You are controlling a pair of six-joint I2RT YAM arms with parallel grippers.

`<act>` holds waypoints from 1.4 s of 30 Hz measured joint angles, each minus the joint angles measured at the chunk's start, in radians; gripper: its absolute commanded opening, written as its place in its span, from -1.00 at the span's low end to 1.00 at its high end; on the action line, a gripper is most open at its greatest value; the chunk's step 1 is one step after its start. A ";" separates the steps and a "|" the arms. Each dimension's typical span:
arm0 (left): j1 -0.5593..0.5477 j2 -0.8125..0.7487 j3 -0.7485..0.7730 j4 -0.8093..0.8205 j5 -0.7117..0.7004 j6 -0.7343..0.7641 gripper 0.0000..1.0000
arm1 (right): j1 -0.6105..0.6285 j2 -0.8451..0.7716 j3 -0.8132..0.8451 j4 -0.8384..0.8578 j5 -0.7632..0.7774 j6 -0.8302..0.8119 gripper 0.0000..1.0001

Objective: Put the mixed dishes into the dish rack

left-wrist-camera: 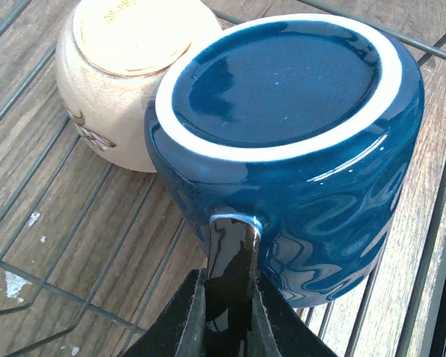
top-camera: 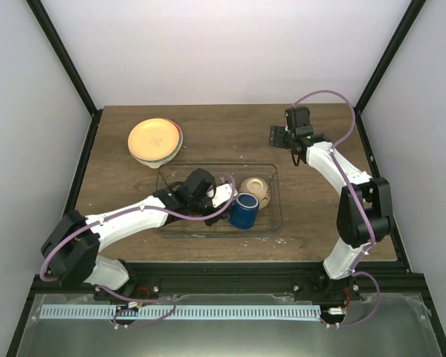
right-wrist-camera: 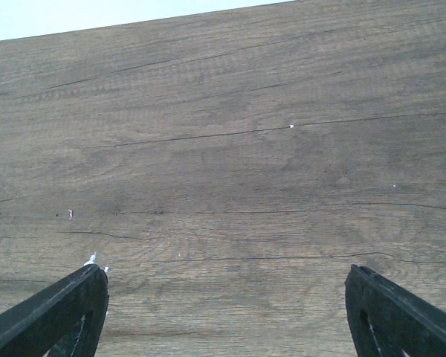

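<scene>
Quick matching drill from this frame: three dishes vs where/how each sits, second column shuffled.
1. dark blue mug
2. cream bowl
3. orange-yellow plate

A. on the table, outside the dish rack
B. base up in the rack, not gripped
C. base up, handle pinched in the left jaws

Pairs: 1-C, 2-B, 3-A
</scene>
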 measured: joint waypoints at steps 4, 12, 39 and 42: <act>-0.003 0.019 0.000 0.011 0.014 0.000 -1.00 | -0.002 0.000 0.000 0.000 0.000 0.000 0.77; -0.005 0.074 0.000 0.073 0.018 -0.001 -1.00 | -0.003 0.000 -0.028 0.007 0.000 0.000 0.78; -0.019 0.133 0.025 0.094 0.039 -0.012 -0.37 | -0.005 0.000 -0.047 0.028 -0.005 -0.027 1.00; -0.019 0.133 0.025 0.089 0.040 -0.012 -0.35 | -0.005 0.000 -0.047 0.029 -0.006 -0.033 1.00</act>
